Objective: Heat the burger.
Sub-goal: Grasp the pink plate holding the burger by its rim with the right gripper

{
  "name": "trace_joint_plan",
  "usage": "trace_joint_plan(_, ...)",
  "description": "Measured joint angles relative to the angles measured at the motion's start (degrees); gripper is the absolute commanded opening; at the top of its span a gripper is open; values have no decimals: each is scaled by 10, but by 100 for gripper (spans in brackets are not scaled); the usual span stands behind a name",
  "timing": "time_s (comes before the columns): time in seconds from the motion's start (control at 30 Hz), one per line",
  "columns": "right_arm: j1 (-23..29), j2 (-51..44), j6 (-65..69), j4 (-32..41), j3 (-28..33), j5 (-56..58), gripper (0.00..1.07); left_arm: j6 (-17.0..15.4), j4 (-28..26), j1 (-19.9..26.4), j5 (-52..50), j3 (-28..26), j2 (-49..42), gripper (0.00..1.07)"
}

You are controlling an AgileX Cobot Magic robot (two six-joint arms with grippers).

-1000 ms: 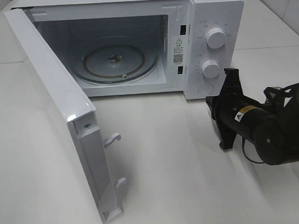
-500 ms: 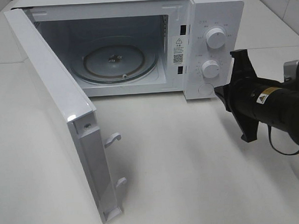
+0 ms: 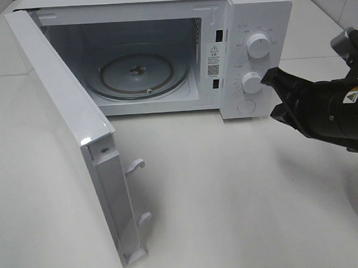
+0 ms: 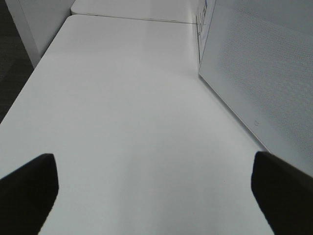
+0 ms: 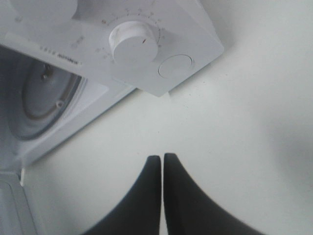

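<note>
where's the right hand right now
The right hand sits on the right of the exterior high view, shut, close beside the microwave's lower knob, above the table.

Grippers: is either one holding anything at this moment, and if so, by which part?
Nothing is held. The right gripper is shut with nothing between its jaws; the left gripper stands open and empty.

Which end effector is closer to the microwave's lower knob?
Right. The right end effector, shut, is close to the lower knob; the left end effector is open over the table outside the open door.
</note>
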Motion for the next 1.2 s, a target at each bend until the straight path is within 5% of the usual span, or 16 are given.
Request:
trace_joint_plan(0.33, 0, -36, -251, 14, -52, 191, 17, 0, 0, 0, 0, 0, 0, 100)
trace_joint_plan(0.4, 0, -36, -303, 3, -79, 250, 33, 0, 0, 0, 0, 0, 0, 100)
trace_joint_plan(0.43, 0, -36, -303, 3, -79, 250, 33, 0, 0, 0, 0, 0, 0, 100)
trace_joint_plan(0.5, 0, -36, -327, -30, -107, 312, 58, 0, 0, 0, 0, 0, 0, 100)
trace_joint_plan(0.53, 0, -36, -327, -30, -107, 312, 58, 0, 0, 0, 0, 0, 0, 100)
trace_joint_plan(0.57, 0, -36, -328, -43, -112, 327, 79, 0, 0, 0, 0, 0, 0, 100)
trace_joint_plan(0.6, 0, -36, -328, -43, -112, 327, 79, 0, 0, 0, 0, 0, 0, 100)
trace_joint_plan(0.63, 0, -36, -330, -71, -124, 357, 95, 0, 0, 0, 0, 0, 0, 100)
trace_joint_plan(0.67, 0, -36, -331, -83, -129, 371, 100, 0, 0, 0, 0, 0, 0, 100)
trace_joint_plan(0.9, -13, -36, -319, -158, -169, 496, 96, 0, 0, 0, 0, 0, 0, 100)
trace_joint_plan(1.2, -110, -36, -278, -223, -187, 598, 84, 0, 0, 0, 0, 0, 0, 100)
